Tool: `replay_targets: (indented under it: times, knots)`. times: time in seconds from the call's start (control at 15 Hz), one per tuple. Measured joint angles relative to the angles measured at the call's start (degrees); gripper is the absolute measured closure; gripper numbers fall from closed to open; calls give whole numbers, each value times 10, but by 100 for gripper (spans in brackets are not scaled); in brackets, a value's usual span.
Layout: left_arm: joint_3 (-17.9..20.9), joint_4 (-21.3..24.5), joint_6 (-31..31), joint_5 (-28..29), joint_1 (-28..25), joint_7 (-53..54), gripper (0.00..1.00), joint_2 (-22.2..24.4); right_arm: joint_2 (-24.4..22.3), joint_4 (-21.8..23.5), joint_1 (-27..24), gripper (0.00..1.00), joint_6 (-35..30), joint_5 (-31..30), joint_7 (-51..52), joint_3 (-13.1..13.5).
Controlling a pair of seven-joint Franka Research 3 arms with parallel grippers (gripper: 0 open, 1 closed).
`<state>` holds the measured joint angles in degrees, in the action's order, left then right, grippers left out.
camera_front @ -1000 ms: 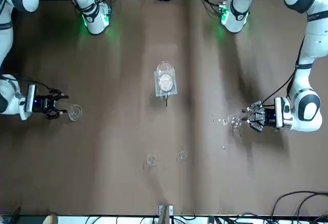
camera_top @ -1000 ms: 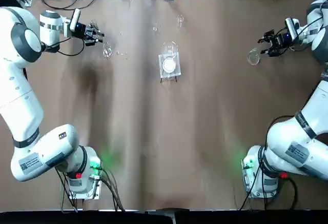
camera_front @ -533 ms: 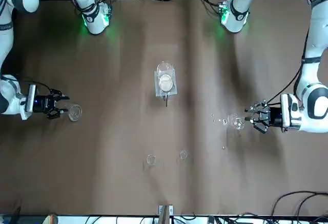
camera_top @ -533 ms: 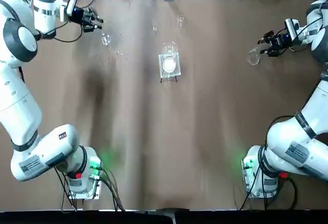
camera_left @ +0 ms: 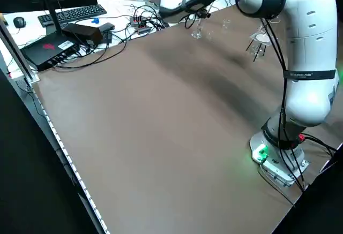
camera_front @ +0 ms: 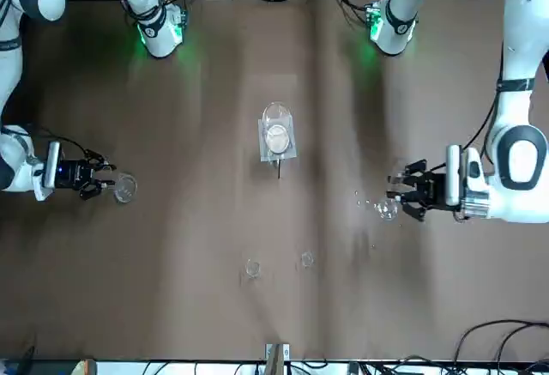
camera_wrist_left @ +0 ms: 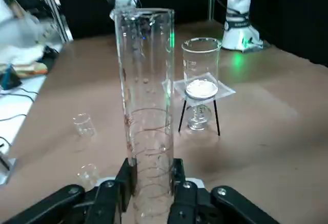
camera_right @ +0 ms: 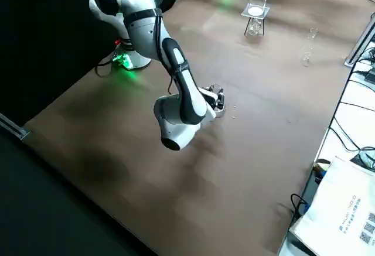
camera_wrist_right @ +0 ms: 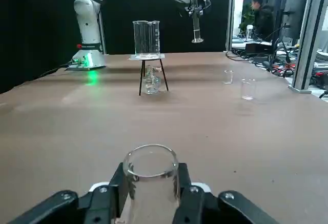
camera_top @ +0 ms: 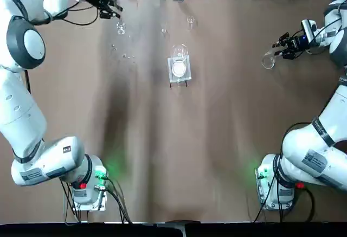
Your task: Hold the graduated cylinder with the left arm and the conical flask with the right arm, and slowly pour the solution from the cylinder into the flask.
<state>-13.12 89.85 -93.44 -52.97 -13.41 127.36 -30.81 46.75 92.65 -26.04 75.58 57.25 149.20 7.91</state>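
Left jaws: I'm gripping the graduated cylinder [camera_wrist_left: 147, 96] upright, with the left gripper [camera_wrist_left: 155, 170] hovering by the table's [camera_top: 217, 155] far-left edge.
Right jaws: I'm clasping an open-mouthed glass vessel [camera_wrist_right: 154, 198] in the right gripper [camera_wrist_right: 152, 175], at far right; I'm not managing to tell whether it's the conical flask.
Stand: between the grippers, the black-legged stand [camera_wrist_right: 142, 75] is supporting the beaker [camera_wrist_right: 147, 38]; a round-bodied glass [camera_wrist_right: 151, 83] is sitting beneath.

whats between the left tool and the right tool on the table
In the top view, the beaker on its stand sits between the left tool and the right tool, nearer the robot.
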Motion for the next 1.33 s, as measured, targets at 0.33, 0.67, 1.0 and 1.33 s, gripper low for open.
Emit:
replay_targets:
  times: [0.33,0.67,1.0,1.33]
  knots:
    - [-1,0,-45,57,74,-89,66,41,0,0,0,55,0,7,0,0]
    - [-1,1,-85,143,161,-204,66,76,9,0,-3,55,-16,45,22,2]
    - [-1,1,-101,212,216,-284,66,97,28,0,-7,55,-24,54,50,2]
    - [-1,2,-139,291,274,-377,66,105,30,-1,-13,55,-37,56,53,2]
